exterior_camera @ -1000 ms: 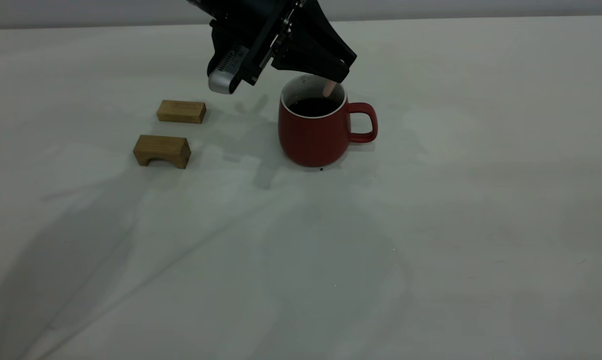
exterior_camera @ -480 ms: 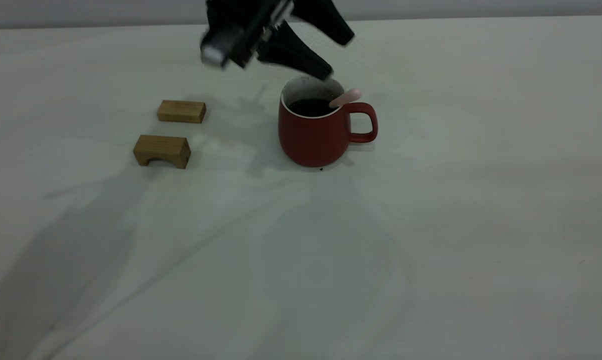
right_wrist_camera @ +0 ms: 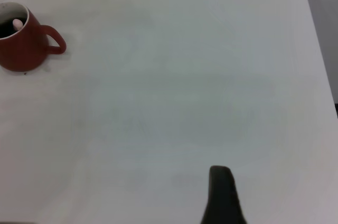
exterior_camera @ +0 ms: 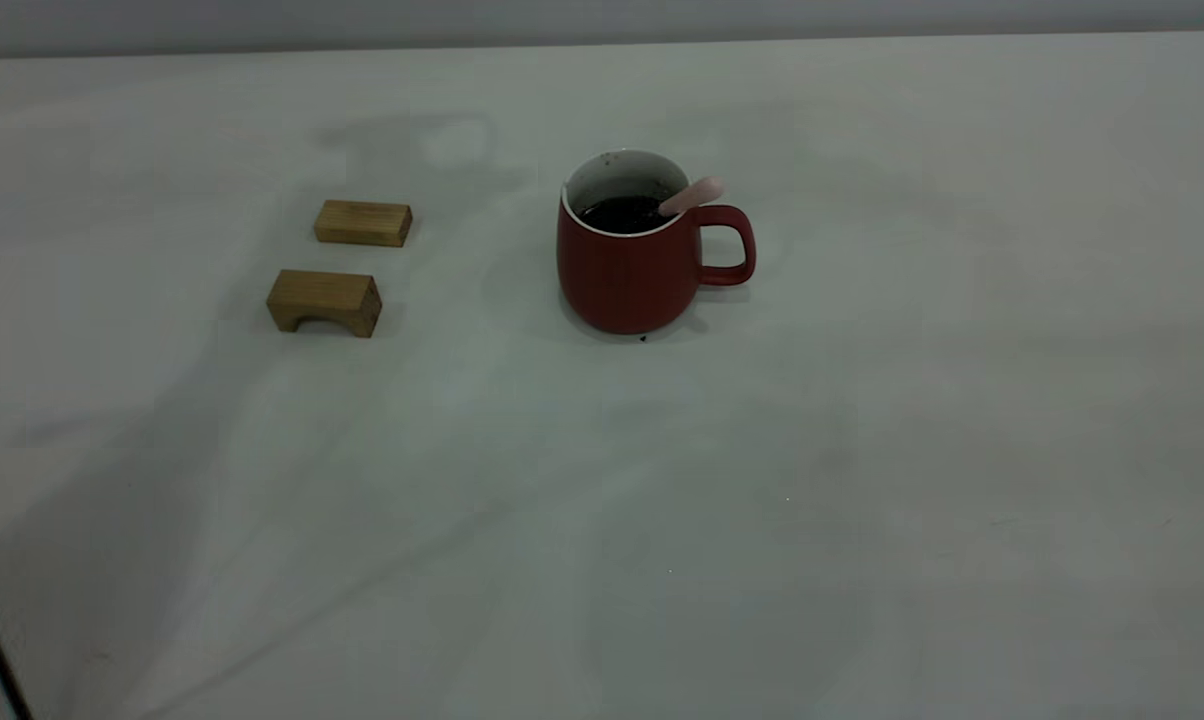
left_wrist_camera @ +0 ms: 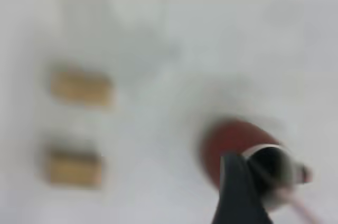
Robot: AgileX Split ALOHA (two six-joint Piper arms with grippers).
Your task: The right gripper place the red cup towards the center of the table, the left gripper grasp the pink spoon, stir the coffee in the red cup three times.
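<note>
Since a moment ago the left arm has lifted out of the exterior view, leaving the pink spoon [exterior_camera: 690, 195] standing free in the red cup [exterior_camera: 627, 265]. The spoon leans against the cup's rim on the handle side, its pale handle poking out above the rim and its lower end in the dark coffee [exterior_camera: 622, 213]. The cup stands upright near the middle of the bench [exterior_camera: 862, 450], its handle towards the right arm's side. Two wooden blocks [exterior_camera: 362, 222] lie well apart from it, towards the left arm's side. In the blurred left wrist view one dark finger of the left hand [left_wrist_camera: 240, 192] shows above the cup, seemingly holding nothing; whether its fingers are apart cannot be told. The right hand [right_wrist_camera: 222, 195] hangs far from the cup, one finger visible, its state likewise unclear.
</note>
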